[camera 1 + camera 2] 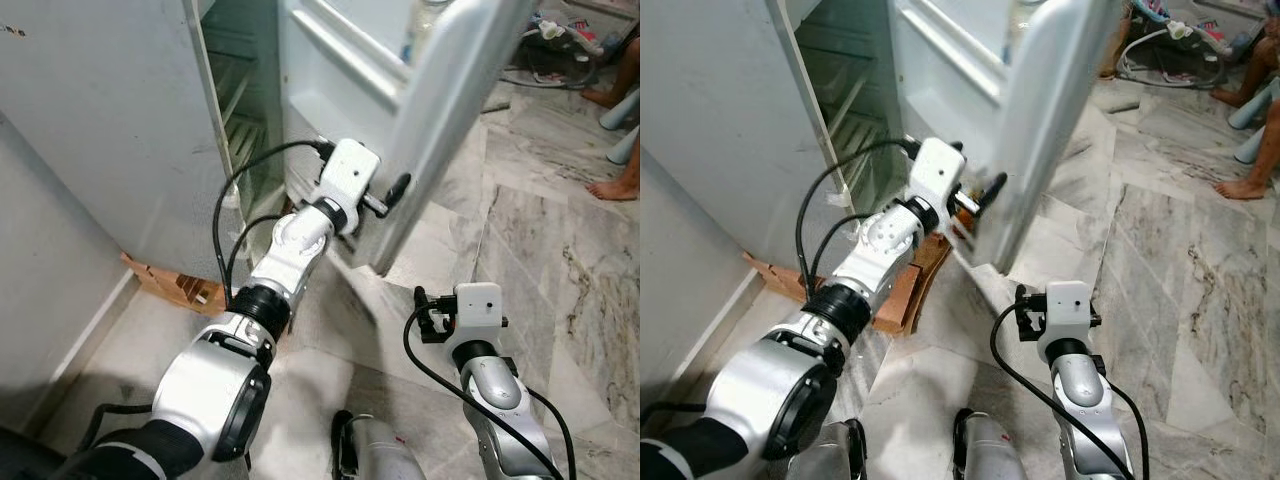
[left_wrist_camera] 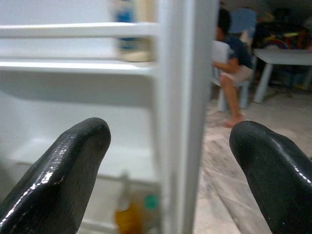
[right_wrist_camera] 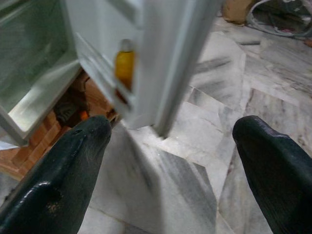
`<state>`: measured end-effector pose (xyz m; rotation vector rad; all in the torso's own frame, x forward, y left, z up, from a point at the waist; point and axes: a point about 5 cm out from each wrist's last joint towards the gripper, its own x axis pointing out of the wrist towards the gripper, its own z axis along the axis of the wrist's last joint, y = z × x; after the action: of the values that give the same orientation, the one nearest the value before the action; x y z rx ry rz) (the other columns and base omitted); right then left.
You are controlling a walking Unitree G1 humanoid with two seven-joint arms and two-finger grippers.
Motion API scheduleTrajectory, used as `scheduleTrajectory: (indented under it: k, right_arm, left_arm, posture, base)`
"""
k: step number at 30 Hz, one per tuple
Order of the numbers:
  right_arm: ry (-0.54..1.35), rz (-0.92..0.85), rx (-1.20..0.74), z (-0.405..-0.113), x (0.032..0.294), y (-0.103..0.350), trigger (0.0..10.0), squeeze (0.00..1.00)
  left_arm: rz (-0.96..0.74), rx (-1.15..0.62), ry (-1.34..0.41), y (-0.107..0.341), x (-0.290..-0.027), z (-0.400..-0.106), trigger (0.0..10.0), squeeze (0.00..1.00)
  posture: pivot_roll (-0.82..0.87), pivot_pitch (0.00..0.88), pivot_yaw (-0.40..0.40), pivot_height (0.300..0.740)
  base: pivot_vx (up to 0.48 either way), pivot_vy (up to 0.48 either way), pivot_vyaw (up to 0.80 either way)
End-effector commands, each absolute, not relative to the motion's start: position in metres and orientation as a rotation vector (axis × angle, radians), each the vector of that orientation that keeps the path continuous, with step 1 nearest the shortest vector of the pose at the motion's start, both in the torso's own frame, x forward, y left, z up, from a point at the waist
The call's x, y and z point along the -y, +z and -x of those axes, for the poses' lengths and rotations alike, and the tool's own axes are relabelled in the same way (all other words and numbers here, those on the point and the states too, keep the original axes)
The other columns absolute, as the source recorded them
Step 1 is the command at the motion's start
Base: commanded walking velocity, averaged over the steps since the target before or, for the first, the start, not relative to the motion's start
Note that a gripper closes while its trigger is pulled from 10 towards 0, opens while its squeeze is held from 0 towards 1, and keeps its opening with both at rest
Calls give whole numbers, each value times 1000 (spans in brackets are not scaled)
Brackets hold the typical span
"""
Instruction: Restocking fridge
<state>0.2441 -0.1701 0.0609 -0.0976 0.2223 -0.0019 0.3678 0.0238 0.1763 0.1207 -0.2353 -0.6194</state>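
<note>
The white fridge door stands partly open, swung out over the marble floor. My left gripper is open and in front of the door's inner side near its free edge, with both fingers on the inner side. The door's lower shelf holds an orange bottle, and a pale bottle stands on the shelf above. My right gripper hangs low over the floor, open and empty, pointing at the door's bottom corner.
The fridge body stands on the left, with wire shelves inside. Brown cardboard and bricks lie at its base. A person's bare feet are at the far right. A seated person is beyond the door.
</note>
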Motion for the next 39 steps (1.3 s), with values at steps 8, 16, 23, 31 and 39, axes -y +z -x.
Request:
scheduleTrajectory:
  k: [8,16,23,31,39]
  right_arm:
    - [5,89,-221,-247,169,59,10000,0]
    - [27,80,-201,-258,162,61,10000,0]
    - [50,73,-169,-268,155,67,10000,0]
    - [77,87,-143,-269,158,70,10000,0]
    - [48,53,-165,-271,162,65,10000,0]
  left_arm:
    - [-158,185,-426,128,-100,-339,10000,0]
    - [-170,73,-239,96,-156,-307,10000,0]
    - [-198,46,-178,97,-172,-294,10000,0]
    - [-195,0,-168,91,-171,-278,10000,0]
    - [-167,-26,-197,87,-156,-278,10000,0]
  posture:
    - [8,136,-45,740]
    - [41,109,-41,740]
    - [64,132,-42,740]
    - [60,143,-52,740]
    - [45,130,-59,740]
  base:
    - [140,-191,-212]
    - [315,-355,0]
    - [324,-351,0]
    - [330,-345,0]
    - [336,-339,0]
